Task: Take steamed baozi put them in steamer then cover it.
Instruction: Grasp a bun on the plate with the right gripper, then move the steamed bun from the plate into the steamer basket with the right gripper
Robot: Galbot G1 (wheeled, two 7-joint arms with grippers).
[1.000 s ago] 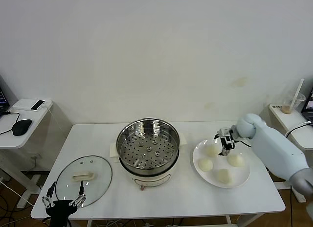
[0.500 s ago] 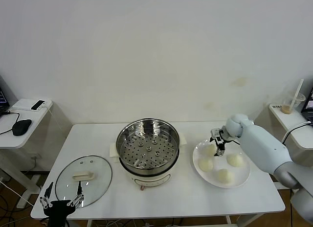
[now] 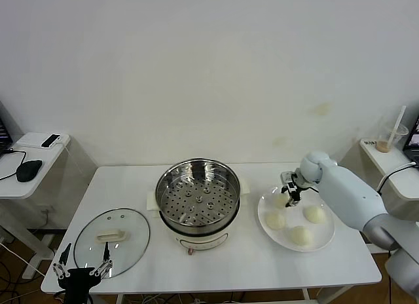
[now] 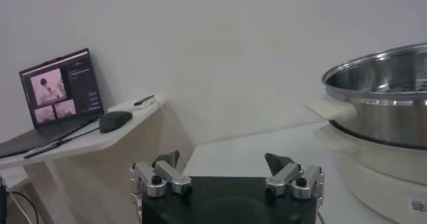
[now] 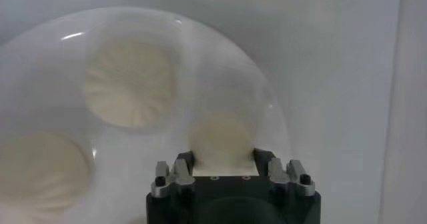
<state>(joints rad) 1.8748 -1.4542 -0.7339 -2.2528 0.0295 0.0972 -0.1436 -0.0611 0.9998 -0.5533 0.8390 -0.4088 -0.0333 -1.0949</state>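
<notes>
Four cream-white baozi lie on a white plate (image 3: 294, 217) to the right of the steamer (image 3: 198, 198), a shiny steel pot with an empty perforated tray on a white base. My right gripper (image 3: 290, 192) is at the plate's back left, its fingers closed against both sides of the back-left baozi (image 3: 281, 200). In the right wrist view that baozi (image 5: 222, 135) fills the gap of the gripper (image 5: 223, 157), with two more baozi (image 5: 130, 82) to its left. The glass cover (image 3: 111, 242) with a cream handle lies flat to the left of the steamer. My left gripper (image 3: 82, 272) is open and empty at the table's front left edge.
A low side table at the left holds a mouse (image 3: 29, 169) and a phone (image 3: 51, 141); the left wrist view shows a laptop (image 4: 60, 85) there. Another side table at the right holds a plastic cup with a straw (image 3: 391, 139). A wall stands behind.
My right gripper has moved left and a little back over the plate, from between the baozi to around the back-left one. The left arm has not moved.
</notes>
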